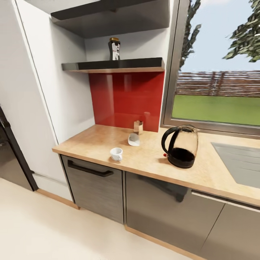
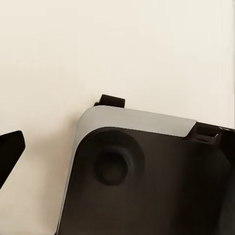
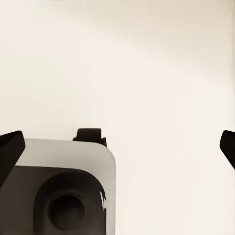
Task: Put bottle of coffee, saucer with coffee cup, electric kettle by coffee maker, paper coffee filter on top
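Head view: we note the dark bottle, capped, mid-shelf; cup at the counter's front edge, kettle centre. We advise driving closer before reaching up. Left wrist: fingertip over the base, pincer apparently released. Right wrist: fingertips wide, empty.

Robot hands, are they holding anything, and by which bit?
Nothing. The right gripper is wide open over bare floor, and the left gripper is open too. The bottle of coffee stands untouched on the shelf.
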Available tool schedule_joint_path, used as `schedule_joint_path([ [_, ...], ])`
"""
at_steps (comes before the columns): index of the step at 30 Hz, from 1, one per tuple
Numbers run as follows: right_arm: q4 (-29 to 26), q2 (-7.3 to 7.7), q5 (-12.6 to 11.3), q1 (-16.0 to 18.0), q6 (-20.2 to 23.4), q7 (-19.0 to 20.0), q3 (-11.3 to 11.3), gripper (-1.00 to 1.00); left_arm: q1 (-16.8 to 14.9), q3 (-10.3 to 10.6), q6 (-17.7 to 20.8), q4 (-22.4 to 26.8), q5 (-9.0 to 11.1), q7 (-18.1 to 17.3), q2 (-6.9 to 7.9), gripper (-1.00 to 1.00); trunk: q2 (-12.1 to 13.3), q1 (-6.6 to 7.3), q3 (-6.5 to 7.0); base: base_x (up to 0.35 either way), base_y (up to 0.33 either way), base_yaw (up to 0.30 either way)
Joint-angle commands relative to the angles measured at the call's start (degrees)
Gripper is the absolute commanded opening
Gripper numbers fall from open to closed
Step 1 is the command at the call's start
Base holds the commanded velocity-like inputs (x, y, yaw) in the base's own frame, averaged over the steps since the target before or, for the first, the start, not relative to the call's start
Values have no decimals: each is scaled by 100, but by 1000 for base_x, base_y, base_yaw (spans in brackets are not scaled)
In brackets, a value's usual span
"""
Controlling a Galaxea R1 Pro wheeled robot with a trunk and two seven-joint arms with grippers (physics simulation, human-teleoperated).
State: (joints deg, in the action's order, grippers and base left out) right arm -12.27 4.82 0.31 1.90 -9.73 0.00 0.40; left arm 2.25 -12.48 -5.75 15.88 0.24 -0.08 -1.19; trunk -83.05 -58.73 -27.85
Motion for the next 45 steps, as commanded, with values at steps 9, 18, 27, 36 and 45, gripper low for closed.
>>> schedule_joint_path([
  [9,6,1,1,3,-16,2,4,100,3,-19,-5,11,2,-1,-4,100,-2,0,-5,0,-86,234],
  [18,21,4,-1,3,-11,17,-1,100,3,-25,-5,11,2,-1,-4,100,-2,0,-5,0,-4,42],
  [27,-1155,-275,-19,3,-7,20,1013,100,3,-42,-11,17,2,-1,5,100,-2,0,-5,0,0,1],
  [36,-3920,-308,-40,-17,295,19,2309,100,3,-138,-14,20,2,-1,9,100,-2,0,-5,0,0,0],
  [45,-6364,-332,-65,-21,2069,18,2942,100,3,-294,-14,20,-4,-4,13,100,-2,0,-5,0,0,0],
])
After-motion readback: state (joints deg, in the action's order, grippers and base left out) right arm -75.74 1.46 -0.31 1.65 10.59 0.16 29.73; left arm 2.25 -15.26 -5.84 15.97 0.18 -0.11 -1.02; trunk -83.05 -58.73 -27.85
